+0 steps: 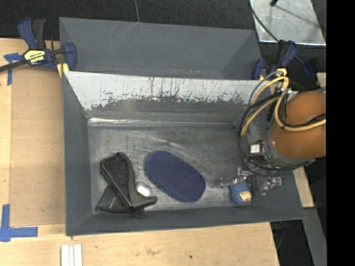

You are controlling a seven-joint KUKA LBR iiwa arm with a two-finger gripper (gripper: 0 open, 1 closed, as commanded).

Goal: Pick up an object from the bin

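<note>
My gripper [256,179] is down at the bin's front right corner, under the orange-covered wrist. Just below and left of it, a small blue object with a tan patch [241,194] lies on the bin floor against the front wall, touching or nearly touching the gripper's metal parts. A dark blue oval pad [174,175] lies flat in the middle of the floor, well to the gripper's left.
A black stapler-like tool with a white spot [122,185] lies in the front left corner. The arm and its cables fill the bin's right side. The back half of the floor holds nothing loose.
</note>
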